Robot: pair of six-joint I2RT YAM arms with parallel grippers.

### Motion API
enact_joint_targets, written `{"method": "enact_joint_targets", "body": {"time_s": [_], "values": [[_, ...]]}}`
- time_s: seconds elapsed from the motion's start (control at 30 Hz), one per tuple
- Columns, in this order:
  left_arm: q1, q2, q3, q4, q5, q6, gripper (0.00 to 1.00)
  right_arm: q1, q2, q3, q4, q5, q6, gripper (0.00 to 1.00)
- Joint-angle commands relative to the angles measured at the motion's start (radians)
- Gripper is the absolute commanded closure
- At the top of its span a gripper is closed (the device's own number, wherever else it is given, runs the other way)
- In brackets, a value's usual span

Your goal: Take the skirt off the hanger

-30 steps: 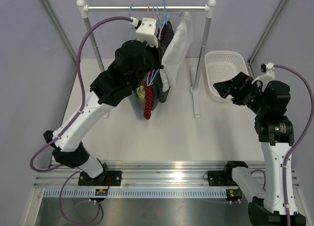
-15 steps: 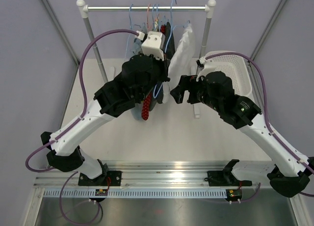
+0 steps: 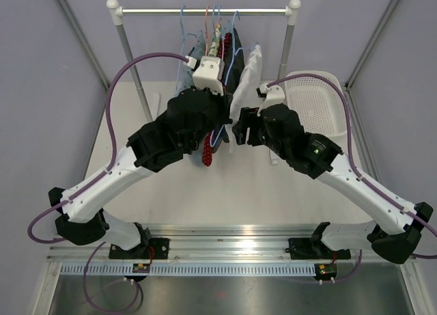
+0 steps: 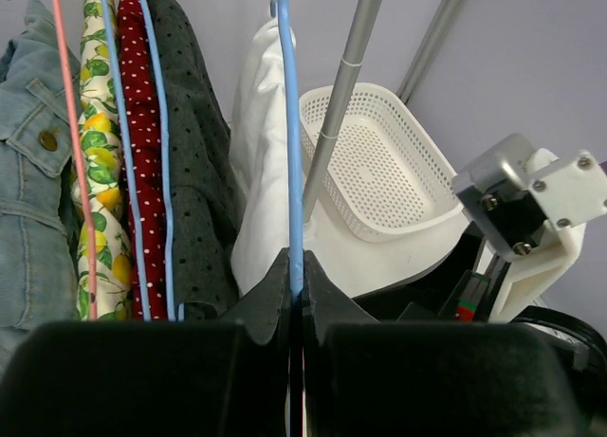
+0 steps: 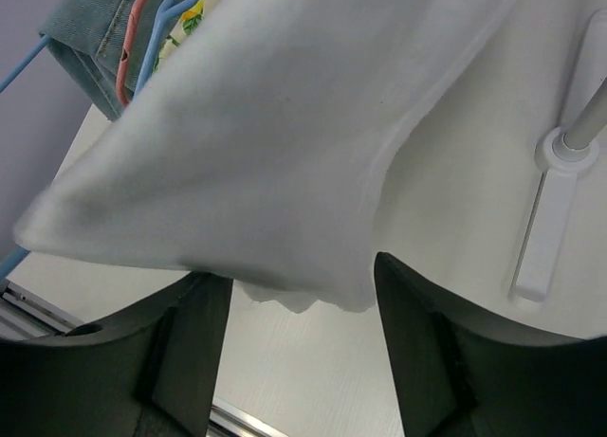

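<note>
Pinching blue hanger [image 4: 292, 162] beside skirt [image 4: 258, 162]: left gripper [image 4: 295, 278]

On rack [image 3: 205, 11], skirt [image 3: 246, 79] hangs rightmost; basket [image 3: 321, 96] on table [image 3: 259, 185] right of rack.

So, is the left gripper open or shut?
Shut: in the left wrist view the left gripper has its fingers pressed together on the wire of the blue hanger.

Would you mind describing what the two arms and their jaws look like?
Both the left arm and the right arm have white links joined by bulky black joint housings. A purple cable loops along each arm to a white camera mount at the wrist, which is fixed with small screws. The jaws are plain matte black and blocky, with no visible markings.
</note>
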Motion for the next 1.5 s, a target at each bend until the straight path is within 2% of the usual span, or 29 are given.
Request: {"method": "enact_joint_targets", "body": {"time_s": [0.0,0.07,0.23,0.33,0.43,0.7,0.9,0.97,1.03,1.1,1.17,1.3,1.47], "values": [[-0.005,-0.069,0.003,0.106,-0.051,-0.008,1.0,0.008,-0.061,-0.003,0.021,0.075,0.014,0.33],[-0.005,-0.075,-0.005,0.106,-0.051,-0.008,1.0,0.008,-0.081,-0.026,0.028,0.079,0.02,0.37],[-0.008,-0.089,-0.024,0.117,-0.034,-0.028,1.0,0.009,-0.063,-0.024,0.024,0.076,0.023,0.37],[-0.011,-0.083,-0.021,0.117,-0.033,-0.03,1.0,0.009,-0.045,-0.015,0.031,0.047,0.032,0.34],[-0.011,-0.066,-0.004,0.103,-0.039,-0.017,1.0,0.023,-0.032,0.0,0.03,0.018,0.038,0.25],[-0.012,-0.064,0.0,0.119,-0.025,-0.027,1.0,0.046,0.007,0.023,0.053,0.032,0.038,0.26],[-0.017,-0.072,-0.014,0.123,-0.024,-0.033,1.0,0.065,0.054,0.019,0.108,0.043,0.038,0.46],[-0.015,-0.078,-0.025,0.128,-0.027,-0.03,1.0,0.065,0.063,0.023,0.106,0.046,0.037,0.61],[-0.017,-0.09,-0.033,0.126,-0.03,-0.028,1.0,0.066,0.061,0.019,0.106,0.05,0.037,0.68],[-0.017,-0.103,-0.039,0.125,-0.031,-0.027,1.0,0.066,0.049,0.01,0.103,0.066,0.035,0.82],[-0.017,-0.112,-0.053,0.128,-0.034,-0.027,1.0,0.066,0.023,-0.01,0.1,0.067,0.032,1.0],[-0.017,-0.127,-0.057,0.113,-0.073,0.001,1.0,0.074,-0.084,-0.087,0.068,0.085,0.057,1.0],[-0.017,-0.156,-0.077,0.077,-0.178,0.048,1.0,0.077,-0.406,-0.153,-0.099,0.234,0.133,1.0]]}}
